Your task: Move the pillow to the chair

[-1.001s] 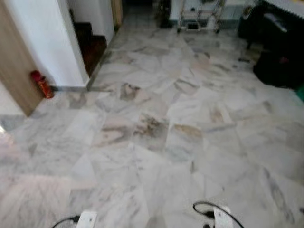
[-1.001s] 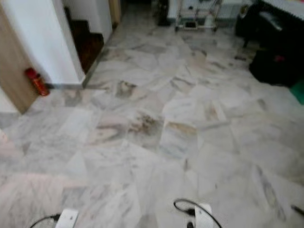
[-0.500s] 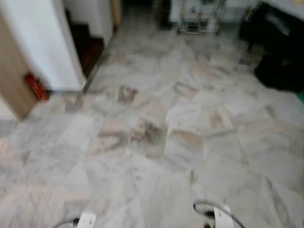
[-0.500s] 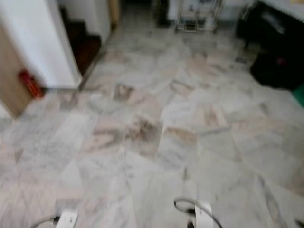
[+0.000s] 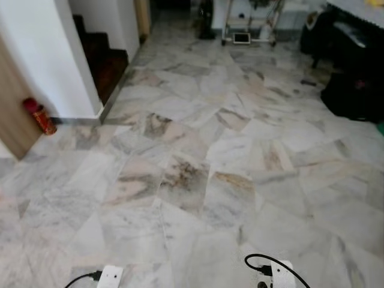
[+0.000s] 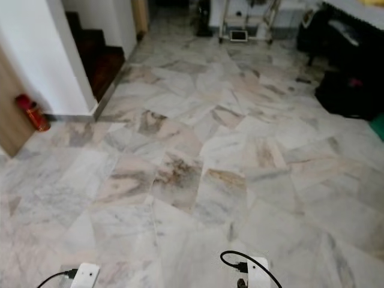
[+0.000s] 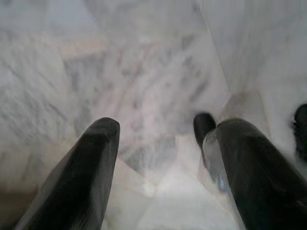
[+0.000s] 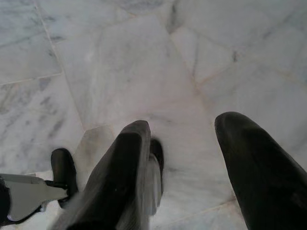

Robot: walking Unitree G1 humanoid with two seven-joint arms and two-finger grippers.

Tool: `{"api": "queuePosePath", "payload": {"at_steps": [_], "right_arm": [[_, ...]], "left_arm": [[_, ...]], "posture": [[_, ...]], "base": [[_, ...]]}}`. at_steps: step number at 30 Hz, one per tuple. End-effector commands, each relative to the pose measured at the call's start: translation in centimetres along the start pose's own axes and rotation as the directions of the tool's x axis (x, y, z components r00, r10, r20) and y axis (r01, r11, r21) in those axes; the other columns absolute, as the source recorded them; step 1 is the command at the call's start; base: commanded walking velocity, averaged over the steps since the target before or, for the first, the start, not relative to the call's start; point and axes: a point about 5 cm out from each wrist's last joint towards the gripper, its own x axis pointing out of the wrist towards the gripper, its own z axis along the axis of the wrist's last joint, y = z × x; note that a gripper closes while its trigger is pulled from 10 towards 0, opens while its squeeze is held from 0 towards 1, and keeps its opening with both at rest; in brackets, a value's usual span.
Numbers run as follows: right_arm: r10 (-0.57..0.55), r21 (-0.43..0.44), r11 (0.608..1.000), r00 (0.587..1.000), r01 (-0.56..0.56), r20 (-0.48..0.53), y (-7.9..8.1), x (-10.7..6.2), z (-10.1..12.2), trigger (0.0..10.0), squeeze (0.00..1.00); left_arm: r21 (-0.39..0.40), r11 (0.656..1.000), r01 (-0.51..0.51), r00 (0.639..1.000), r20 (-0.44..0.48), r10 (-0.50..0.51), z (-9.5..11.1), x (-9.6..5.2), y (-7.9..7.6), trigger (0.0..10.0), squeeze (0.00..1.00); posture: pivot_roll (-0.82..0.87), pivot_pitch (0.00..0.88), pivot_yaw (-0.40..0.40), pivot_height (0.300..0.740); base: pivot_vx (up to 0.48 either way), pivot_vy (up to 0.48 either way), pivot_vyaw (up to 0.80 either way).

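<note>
Both arms hang low over a grey and pink marble floor (image 5: 198, 174). In the left wrist view my left gripper (image 7: 168, 129) is open, its two black fingers (image 7: 91, 163) spread over bare tiles with nothing between them. My right gripper (image 8: 184, 124) is open too, above the same floor, holding nothing. The white wrist housings with black cables (image 5: 110, 277) (image 5: 277, 275) peek in at the bottom edge of the eye views. No pillow or chair can be made out.
A white wall corner (image 5: 57, 54) stands at the left with a red fire extinguisher (image 5: 37, 115) beside a wooden panel (image 5: 12, 114). Dark stairs (image 5: 102, 57) lie behind it. Black furniture (image 5: 354, 66) lines the right side. A wire cart (image 5: 249, 24) stands far ahead.
The whole picture has shifted and sharpened as the camera moved: the wall corner and extinguisher slid left. The arms hang as before.
</note>
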Motion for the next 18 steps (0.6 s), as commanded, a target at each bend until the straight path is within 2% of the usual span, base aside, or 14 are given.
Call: {"api": "queuePosePath", "payload": {"at_steps": [1,18], "right_arm": [[-0.017,0.007,1.000,1.000,0.017,-0.004,-0.60,-0.06,-0.14,10.0,0.00],[-0.008,0.013,1.000,1.000,0.008,-0.002,-0.62,-0.07,-0.16,10.0,0.00]], "left_arm": [[-0.008,1.000,0.009,1.000,-0.022,-0.009,-0.75,-0.11,-0.47,10.0,0.00],[-0.014,1.000,0.003,1.000,-0.026,-0.004,-0.85,-0.12,-0.51,10.0,0.00]], "posture": [[-0.07,0.000,0.009,0.740],[-0.07,0.000,0.003,0.740]], "base": [[0.000,0.000,0.00],[0.000,0.000,0.00]]}}
